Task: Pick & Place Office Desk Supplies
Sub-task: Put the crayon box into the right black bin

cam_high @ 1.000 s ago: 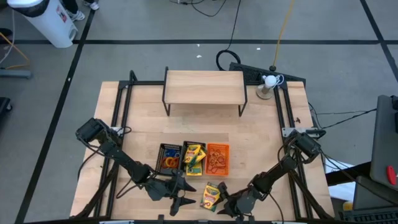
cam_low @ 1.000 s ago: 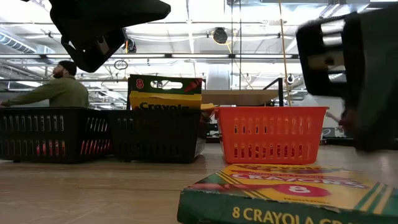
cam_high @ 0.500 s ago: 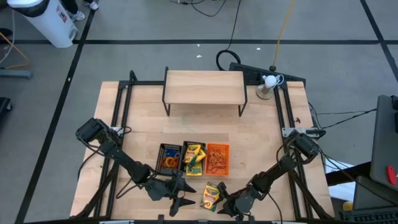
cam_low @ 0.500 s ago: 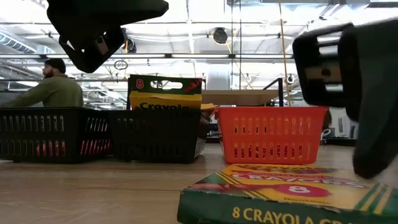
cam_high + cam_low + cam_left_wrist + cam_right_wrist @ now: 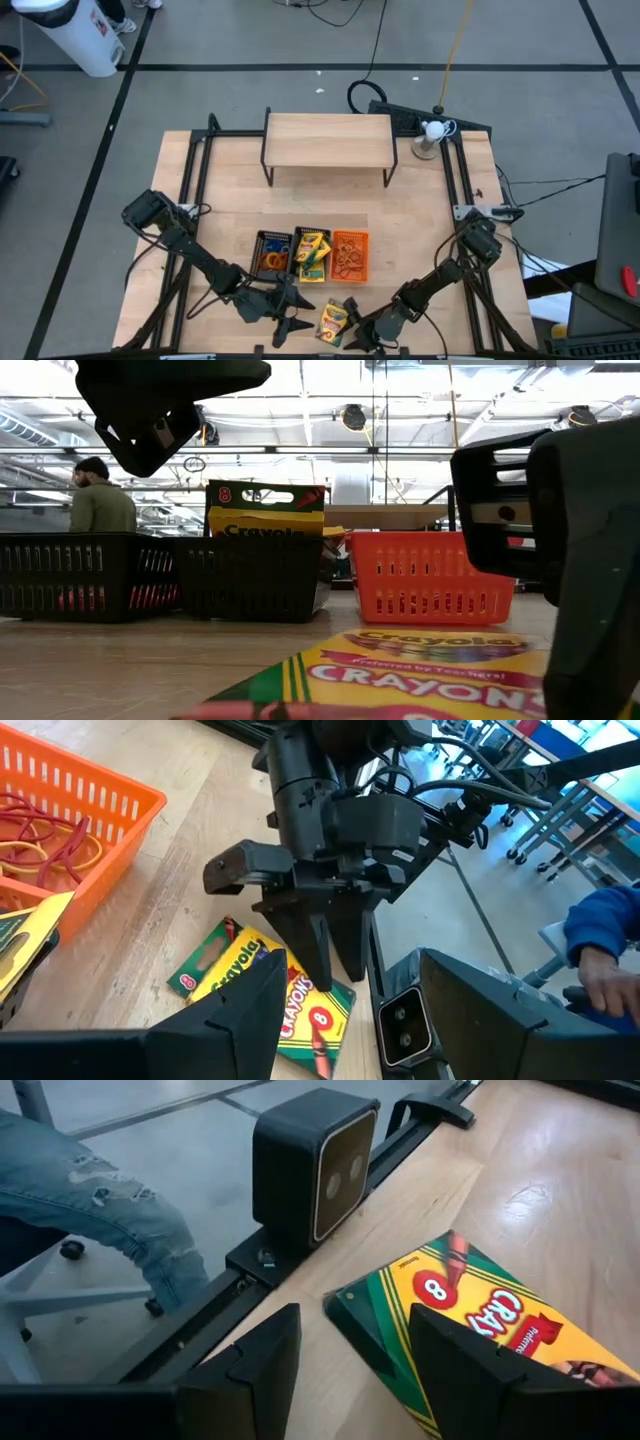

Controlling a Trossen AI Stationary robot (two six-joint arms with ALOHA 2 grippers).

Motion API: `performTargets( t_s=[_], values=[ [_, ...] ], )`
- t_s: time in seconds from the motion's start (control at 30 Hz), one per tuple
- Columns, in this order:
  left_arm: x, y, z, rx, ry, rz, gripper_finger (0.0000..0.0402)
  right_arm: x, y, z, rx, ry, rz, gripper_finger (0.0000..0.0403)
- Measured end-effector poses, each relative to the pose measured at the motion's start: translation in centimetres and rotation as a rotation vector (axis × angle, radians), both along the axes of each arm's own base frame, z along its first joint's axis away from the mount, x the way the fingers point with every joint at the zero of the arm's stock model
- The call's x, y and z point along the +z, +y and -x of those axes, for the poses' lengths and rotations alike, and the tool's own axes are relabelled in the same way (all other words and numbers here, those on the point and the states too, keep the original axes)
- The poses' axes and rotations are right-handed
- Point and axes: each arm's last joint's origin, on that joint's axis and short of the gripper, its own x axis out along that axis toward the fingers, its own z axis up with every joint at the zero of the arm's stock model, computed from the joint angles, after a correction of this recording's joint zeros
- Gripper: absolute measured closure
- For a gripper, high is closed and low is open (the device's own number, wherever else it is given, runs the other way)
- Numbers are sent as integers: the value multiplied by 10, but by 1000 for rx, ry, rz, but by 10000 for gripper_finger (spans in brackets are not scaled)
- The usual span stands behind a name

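Observation:
A yellow-and-green crayon box (image 5: 332, 320) lies near the table's front edge, tipped up with its printed face (image 5: 420, 670) toward the near side. My right gripper (image 5: 353, 334) is open, low at the box's right, with the box's corner (image 5: 352, 1302) between its fingers. My left gripper (image 5: 290, 318) hangs open above the table just left of the box, touching nothing. Behind them stand two black mesh trays (image 5: 271, 255) (image 5: 311, 256), the middle one holding crayon boxes (image 5: 265, 510). Beside those trays, an orange tray (image 5: 350, 256) holds rubber bands (image 5: 45, 835). My right gripper comes slanting down from the table's right, its open fingers (image 5: 322, 965) meeting the box along its right edge (image 5: 300, 988). One finger lies over the box's face (image 5: 470, 1330); the finger hides the exact spot. The box is tilted, its far side raised and its near edge on the table.
A light wooden shelf (image 5: 328, 140) stands at the back, a white ball on a stand (image 5: 432, 132) at the back right. The low camera's black cube (image 5: 315, 1165) sits on the front rail close to the box. People are beyond the table (image 5: 90, 1190) (image 5: 100, 510).
My right gripper has gone down onto the crayon box near the front edge. The box has turned a little and shifted toward the near left. It has tipped up from lying flat, so its face now shows toward the near side.

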Motion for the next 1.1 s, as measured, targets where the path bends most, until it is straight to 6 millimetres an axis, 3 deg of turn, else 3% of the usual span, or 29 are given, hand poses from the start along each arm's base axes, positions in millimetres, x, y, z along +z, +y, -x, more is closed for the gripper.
performTargets(
  t_s=[0.2, 0.37, 0.6, 0.9, 1.1],
  values=[
    [0, 0, 0, 0, 0, 0, 172, -1, -2, -8, -63, 72, 56, 271],
    [0, 0, 0, 2, 1, 7, 172, -4, -8, -14, -132, 165, 65, 380],
    [0, 0, 0, 5, 3, 12, 172, -6, -20, -12, -258, 292, 79, 402],
    [0, 0, 0, 6, 4, 16, 172, 52, -23, 5, -337, 200, 198, 403],
    [1, 0, 0, 5, -3, 21, 172, 105, -18, 22, -404, 77, 150, 402]
  ],
)
